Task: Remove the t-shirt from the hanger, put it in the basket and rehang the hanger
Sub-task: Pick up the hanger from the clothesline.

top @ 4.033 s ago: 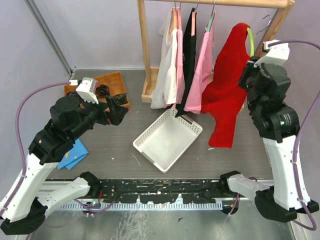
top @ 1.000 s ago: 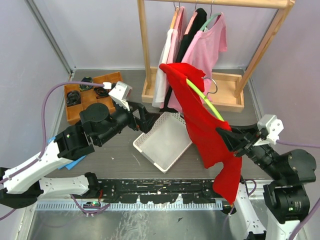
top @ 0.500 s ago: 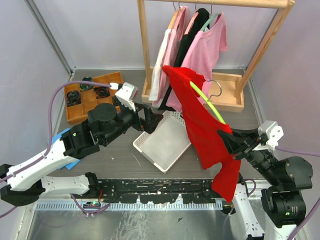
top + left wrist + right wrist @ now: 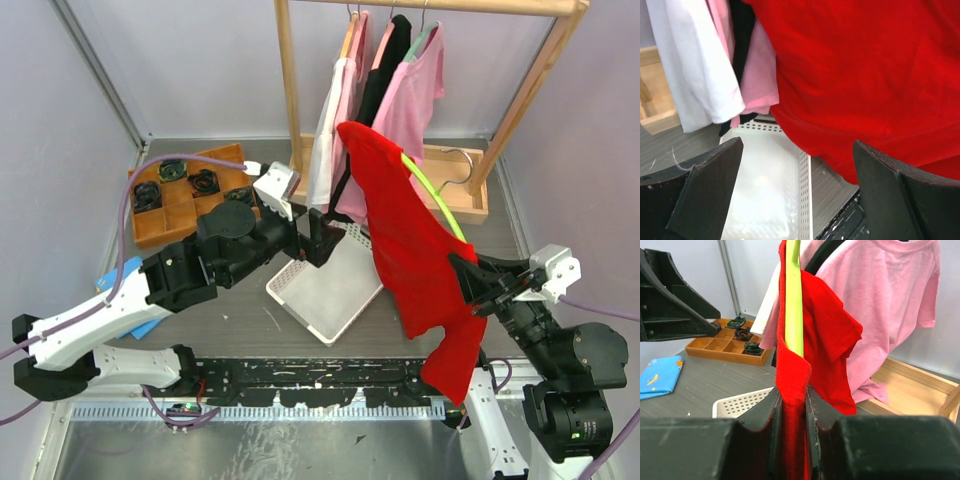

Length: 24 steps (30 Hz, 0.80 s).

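The red t-shirt [image 4: 400, 240] hangs on a green hanger [image 4: 437, 203], off the rack and held over the table's right side. My right gripper [image 4: 470, 285] is shut on the shirt's fabric and the hanger's end; the right wrist view shows the jaws [image 4: 793, 395] pinching red cloth around the green bar [image 4: 795, 305]. My left gripper [image 4: 320, 240] is open, just left of the shirt, above the white basket [image 4: 325, 295]. In the left wrist view the red shirt [image 4: 865, 75] fills the upper right between my spread fingers [image 4: 710, 190].
A wooden rack [image 4: 290, 90] at the back holds white, pink and black shirts [image 4: 400, 100]. An orange tray [image 4: 170, 200] with black parts stands at the left, with a blue cloth [image 4: 150, 325] nearer the front. The basket also shows in the left wrist view [image 4: 765, 195].
My left gripper has moved right, closer to the red shirt and over the basket. The right arm has shifted the hanger and shirt left and down.
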{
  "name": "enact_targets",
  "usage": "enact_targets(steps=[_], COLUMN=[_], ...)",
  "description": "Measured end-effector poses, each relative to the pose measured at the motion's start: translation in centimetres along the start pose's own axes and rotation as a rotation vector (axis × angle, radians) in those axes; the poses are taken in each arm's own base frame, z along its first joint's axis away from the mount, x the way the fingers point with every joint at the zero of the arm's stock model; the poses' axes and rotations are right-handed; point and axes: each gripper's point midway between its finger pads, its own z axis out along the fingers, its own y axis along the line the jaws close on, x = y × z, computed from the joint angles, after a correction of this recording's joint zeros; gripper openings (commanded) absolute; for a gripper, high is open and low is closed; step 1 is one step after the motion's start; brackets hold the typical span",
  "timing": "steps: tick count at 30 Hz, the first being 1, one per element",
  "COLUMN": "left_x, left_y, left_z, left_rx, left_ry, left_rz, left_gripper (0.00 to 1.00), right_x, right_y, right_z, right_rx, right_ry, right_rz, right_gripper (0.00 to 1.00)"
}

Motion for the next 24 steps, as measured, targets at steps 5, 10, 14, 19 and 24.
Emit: enact_targets(steps=[5, 10, 14, 19, 24], left_x=[-1.8, -2.7, -2.9, -1.7, -1.4], left_y=[-1.3, -2.8, -5.1, -7.2, -8.2], left_z=[0.5, 1.4, 2.5, 4.2, 4.6], left_rx=[0.027, 0.056, 0.095, 0.121, 0.134], left_ry=[-0.043, -0.063, -0.065, -0.037, -0.032], left_rz=[0.004, 0.01, 0.026, 0.059, 0.083], left_gripper=[0.98, 0.98, 0.98, 0.98, 0.98], right_x=[-0.1, -0.1, -0.7, -2.2, -2.0], right_y=[-0.7, -1.1, -1.5, -2.4, -3.3], right_z=[-0.3, -1.9, -3.5, -5.3, -5.5], right_rx=[0.05, 0.117, 0.185, 0.28, 0.333], right_ry=[-0.009, -0.037, -0.074, -0.133, -0.135], right_rz=[0.008, 0.02, 0.013, 0.008, 0.02], right_gripper=[0.01, 0.01, 0.01, 0.01, 0.01])
